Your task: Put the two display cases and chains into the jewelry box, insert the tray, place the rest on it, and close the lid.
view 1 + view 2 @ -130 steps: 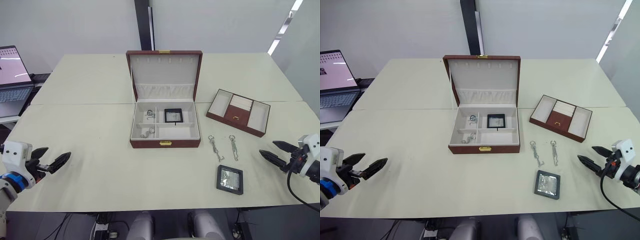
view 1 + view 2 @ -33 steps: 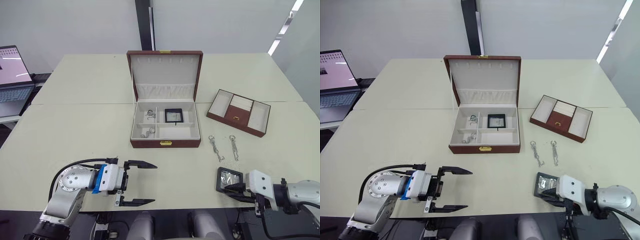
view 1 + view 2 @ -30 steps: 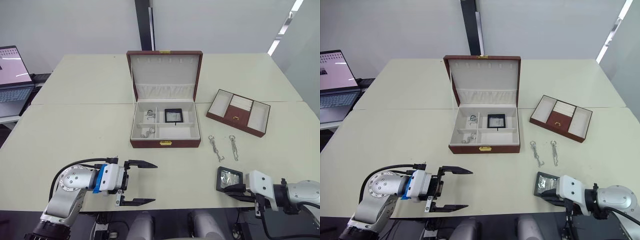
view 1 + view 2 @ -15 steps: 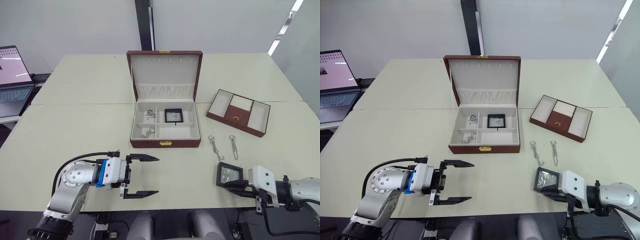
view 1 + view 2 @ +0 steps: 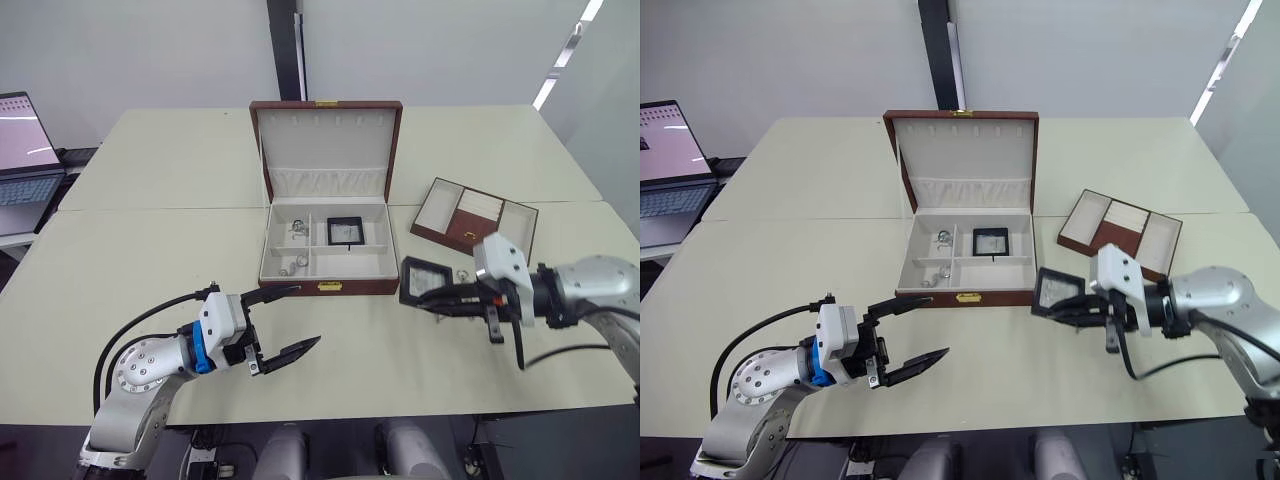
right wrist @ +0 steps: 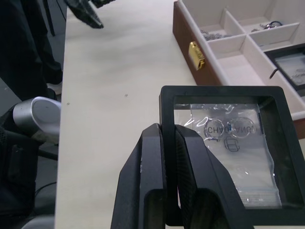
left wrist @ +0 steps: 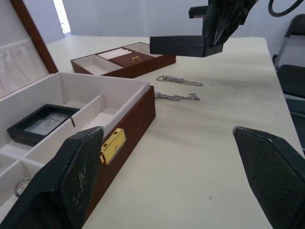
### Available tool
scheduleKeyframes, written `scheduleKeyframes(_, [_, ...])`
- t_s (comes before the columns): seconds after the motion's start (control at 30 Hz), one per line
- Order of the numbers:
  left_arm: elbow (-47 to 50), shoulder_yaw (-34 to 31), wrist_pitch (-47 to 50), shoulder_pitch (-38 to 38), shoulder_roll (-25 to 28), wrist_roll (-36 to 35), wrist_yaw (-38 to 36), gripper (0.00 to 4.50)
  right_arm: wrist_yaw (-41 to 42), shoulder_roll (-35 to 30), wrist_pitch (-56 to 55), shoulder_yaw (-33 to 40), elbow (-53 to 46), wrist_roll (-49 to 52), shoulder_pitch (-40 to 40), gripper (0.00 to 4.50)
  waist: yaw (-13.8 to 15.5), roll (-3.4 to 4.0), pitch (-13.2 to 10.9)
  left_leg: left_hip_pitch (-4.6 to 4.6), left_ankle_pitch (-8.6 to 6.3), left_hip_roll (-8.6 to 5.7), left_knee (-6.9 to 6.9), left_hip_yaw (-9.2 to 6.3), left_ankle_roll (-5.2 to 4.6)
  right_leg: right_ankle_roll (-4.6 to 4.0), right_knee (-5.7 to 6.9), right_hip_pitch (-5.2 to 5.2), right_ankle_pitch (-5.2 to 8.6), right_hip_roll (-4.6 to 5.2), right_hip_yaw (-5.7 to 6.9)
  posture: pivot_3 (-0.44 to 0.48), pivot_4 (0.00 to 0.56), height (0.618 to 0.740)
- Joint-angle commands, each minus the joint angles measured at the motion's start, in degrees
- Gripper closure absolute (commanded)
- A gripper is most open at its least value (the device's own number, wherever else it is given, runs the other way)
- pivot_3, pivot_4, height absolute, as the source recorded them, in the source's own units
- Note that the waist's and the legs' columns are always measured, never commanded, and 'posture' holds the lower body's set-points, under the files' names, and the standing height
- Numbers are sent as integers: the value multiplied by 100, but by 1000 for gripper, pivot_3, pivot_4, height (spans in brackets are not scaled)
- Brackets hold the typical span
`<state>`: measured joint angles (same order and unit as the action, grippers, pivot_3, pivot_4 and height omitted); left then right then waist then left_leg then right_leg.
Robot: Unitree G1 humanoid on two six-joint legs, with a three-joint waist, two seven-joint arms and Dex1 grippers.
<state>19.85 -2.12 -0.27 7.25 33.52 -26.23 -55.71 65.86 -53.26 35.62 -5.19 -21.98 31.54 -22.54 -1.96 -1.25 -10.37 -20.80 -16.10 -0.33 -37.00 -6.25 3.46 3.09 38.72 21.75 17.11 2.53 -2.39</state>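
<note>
The second display case [image 6: 224, 148] is pinched at its frame by the right gripper [image 6: 167, 143] and held above the table just right of the jewelry box [image 5: 325, 245], where the first case [image 5: 346, 230] lies. Next it must be carried over an empty compartment and released; the left gripper [image 5: 283, 325] is spread wide in front of the box

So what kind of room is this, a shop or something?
More likely an office or lab set up for testing: plain pale tables pushed together, a laptop at the side, bare grey walls. The jewelry box and tray look like practice props, not goods on sale.
</note>
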Motion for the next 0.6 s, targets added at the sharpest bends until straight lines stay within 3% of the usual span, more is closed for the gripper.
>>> scheduleKeyframes(0.03, [283, -273, 2, 196, -37, 13, 317, 0, 244, 222, -101, -429, 486, -306, -671, 4451, 11, 1, 0, 0, 0, -1, 0, -1, 0, 0, 1, 1, 0, 0, 0, 0, 150, 740])
scheduleKeyframes(0.3, [484, -709, 32, 765, -340, -30, 1016, 0, 596, 1202, -320, -1480, 2159, -1257, -2354, 4451, 14, 1, -1, -7, 0, -5, 1, 2, 0, -1, 2, 12, -1, 9, 0, 0, 150, 740])
scheduleKeyframes(0.6, [804, -633, 113, 973, -552, 135, 1470, 0, 983, 1865, -342, -1956, 3155, -1773, -3134, 4451, 17, 2, -1, -18, 0, -6, 1, 6, 1, -4, 13, 31, -2, 11, -5, 0, 150, 740])
